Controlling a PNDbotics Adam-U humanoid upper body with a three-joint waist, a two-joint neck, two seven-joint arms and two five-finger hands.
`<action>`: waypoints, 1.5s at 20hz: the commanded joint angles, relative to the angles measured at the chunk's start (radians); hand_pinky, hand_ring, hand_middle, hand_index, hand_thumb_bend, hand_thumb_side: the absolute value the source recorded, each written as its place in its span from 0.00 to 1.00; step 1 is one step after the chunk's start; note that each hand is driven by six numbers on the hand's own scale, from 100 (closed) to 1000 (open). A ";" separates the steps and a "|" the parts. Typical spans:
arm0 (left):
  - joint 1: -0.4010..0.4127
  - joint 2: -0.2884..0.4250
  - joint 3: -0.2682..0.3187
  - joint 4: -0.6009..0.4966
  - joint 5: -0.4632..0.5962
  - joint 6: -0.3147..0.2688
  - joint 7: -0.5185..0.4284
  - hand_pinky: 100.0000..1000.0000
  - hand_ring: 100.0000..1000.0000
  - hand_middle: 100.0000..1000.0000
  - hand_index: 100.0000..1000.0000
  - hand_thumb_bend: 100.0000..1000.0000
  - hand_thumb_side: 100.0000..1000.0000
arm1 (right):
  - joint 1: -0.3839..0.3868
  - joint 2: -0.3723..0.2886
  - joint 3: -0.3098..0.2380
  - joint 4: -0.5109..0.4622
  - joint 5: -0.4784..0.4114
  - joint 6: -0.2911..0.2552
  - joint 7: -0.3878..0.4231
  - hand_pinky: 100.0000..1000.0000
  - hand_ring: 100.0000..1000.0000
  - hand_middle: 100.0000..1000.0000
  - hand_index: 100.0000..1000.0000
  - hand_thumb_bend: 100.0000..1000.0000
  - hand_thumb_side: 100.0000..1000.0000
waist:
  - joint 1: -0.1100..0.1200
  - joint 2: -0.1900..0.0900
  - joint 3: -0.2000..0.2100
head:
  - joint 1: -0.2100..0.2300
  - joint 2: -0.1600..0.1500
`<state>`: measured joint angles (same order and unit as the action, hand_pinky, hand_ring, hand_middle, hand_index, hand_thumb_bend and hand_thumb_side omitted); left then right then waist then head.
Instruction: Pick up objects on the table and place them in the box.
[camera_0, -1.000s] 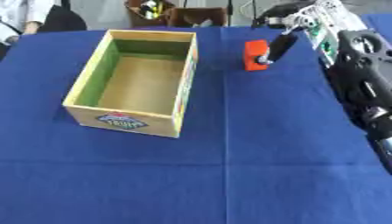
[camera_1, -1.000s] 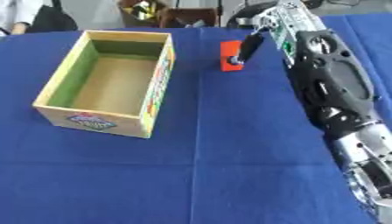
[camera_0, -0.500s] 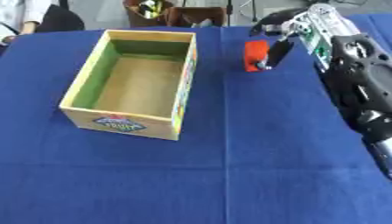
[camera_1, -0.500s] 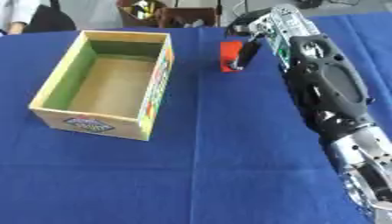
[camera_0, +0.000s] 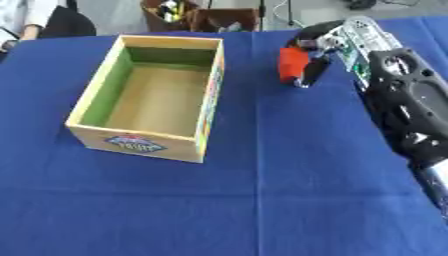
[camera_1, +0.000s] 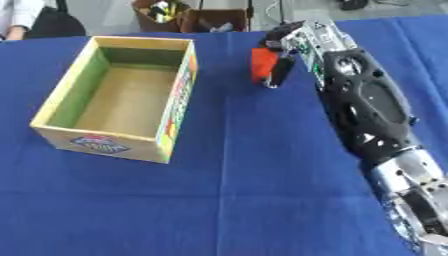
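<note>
Red block pinched in the right hand, dark fingers curled round it, just over the blue cloth. Off to the right of the open cardboard box, near its far corner. Nothing inside the box.

Bare blue tablecloth lies open between the right robot hand and the open-topped box.
</note>
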<state>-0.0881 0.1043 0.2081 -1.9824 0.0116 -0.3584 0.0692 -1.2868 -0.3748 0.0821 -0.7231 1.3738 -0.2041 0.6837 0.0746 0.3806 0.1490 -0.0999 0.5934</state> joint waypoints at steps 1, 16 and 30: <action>-0.007 0.009 0.001 -0.018 -0.004 -0.001 -0.003 0.41 0.58 0.54 0.75 0.40 0.94 | -0.025 -0.003 -0.006 -0.001 0.014 0.004 -0.007 0.84 0.88 0.73 0.84 0.06 0.34 | 0.001 -0.016 0.001 | -0.003 -0.007; -0.005 0.014 0.001 -0.018 -0.001 0.004 -0.004 0.41 0.58 0.54 0.75 0.39 0.94 | -0.039 0.003 -0.006 -0.045 -0.042 0.020 -0.096 0.75 0.72 0.37 0.41 0.00 0.46 | 0.000 -0.034 -0.006 | -0.003 0.004; -0.005 0.027 0.004 -0.018 0.011 0.011 0.003 0.42 0.59 0.54 0.76 0.37 0.93 | -0.041 -0.009 0.018 -0.212 -0.217 0.013 -0.113 0.74 0.67 0.30 0.29 0.00 0.53 | -0.010 -0.069 -0.006 | 0.002 0.019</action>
<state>-0.0881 0.1056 0.2080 -1.9824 0.0165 -0.3497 0.0705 -1.3027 -0.3648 0.0956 -0.8936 1.1821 -0.1884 0.5732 0.0656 0.3381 0.1418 -0.1005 0.6068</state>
